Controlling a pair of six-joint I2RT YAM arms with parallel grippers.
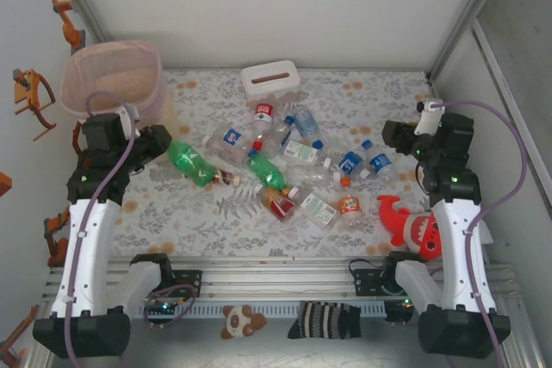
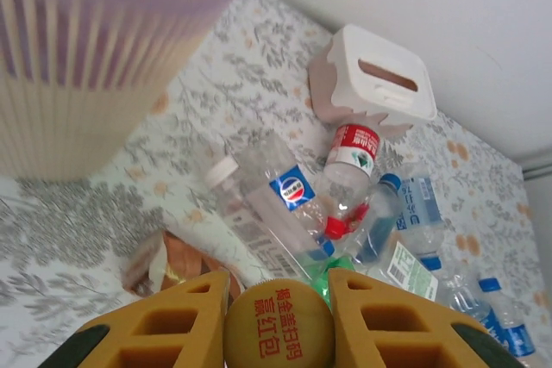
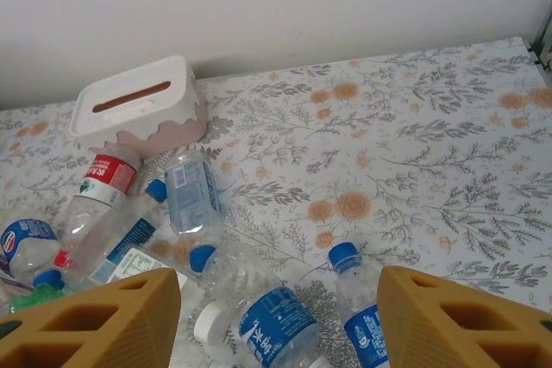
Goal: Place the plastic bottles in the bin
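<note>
Your left gripper [image 2: 279, 289] is clamped on a yellow-capped bottle [image 2: 279, 333]. Your right gripper [image 3: 278, 289] hangs half-spread and empty. The bin [image 1: 86, 71] looks empty, and the other bottles [image 1: 285, 165] lie unbinned.

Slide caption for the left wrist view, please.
Left gripper shut on a yellow bottle cap; bin at upper left, loose plastic bottles and white tissue box beyond.

Light: bright, even white light is falling from overhead | Shadows: soft, faint ones are lying beneath the plastic bottles [image 1: 191, 164] on the table [image 1: 379, 96] | Glare: small highlights are glinting on clear plastic | Focus: the bin [image 2: 86, 66] is showing blurred in the left wrist view
</note>
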